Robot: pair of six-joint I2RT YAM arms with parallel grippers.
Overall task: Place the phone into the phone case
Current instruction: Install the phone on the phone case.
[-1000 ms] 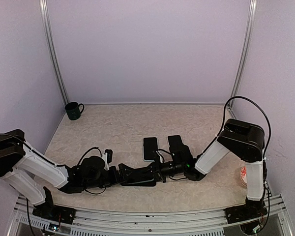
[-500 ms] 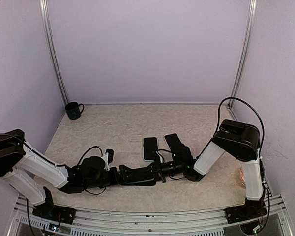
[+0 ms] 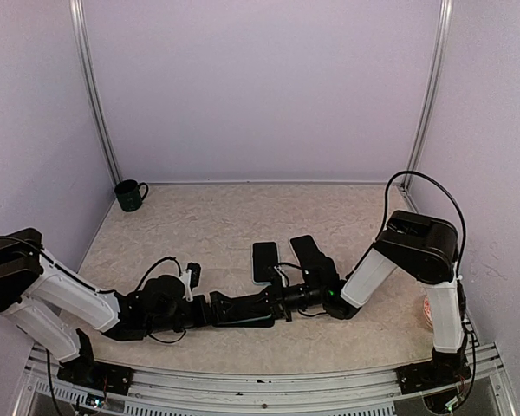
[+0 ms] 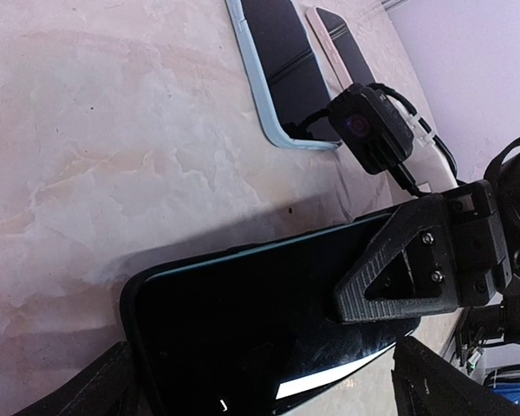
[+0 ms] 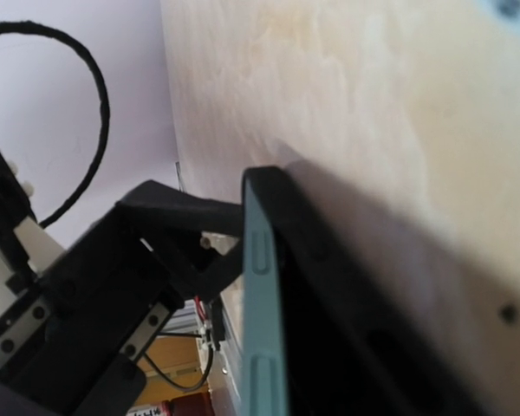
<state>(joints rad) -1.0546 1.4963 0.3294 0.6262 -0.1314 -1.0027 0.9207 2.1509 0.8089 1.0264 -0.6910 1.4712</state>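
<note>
R gripper (image 3: 276, 299) clamped on phone (image 4: 269, 329) edge, low over table (image 3: 208, 230). L gripper (image 3: 230, 309) jaws wide, either side of phone. 2nd phone (image 3: 264, 260) lies flat just beyond. 3rd phone (image 3: 307, 251) beside it. Mug (image 3: 130, 195) far left corner, contents can't tell.

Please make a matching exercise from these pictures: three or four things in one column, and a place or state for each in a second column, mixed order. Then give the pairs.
Things:
1. mug
2. left hand
3. right hand
4. black phone

Places or states:
A. shut
B. far left corner of the table
C. open wide
D. between the two hands, near the front edge

Pairs: 1-B, 2-C, 3-A, 4-D
</note>
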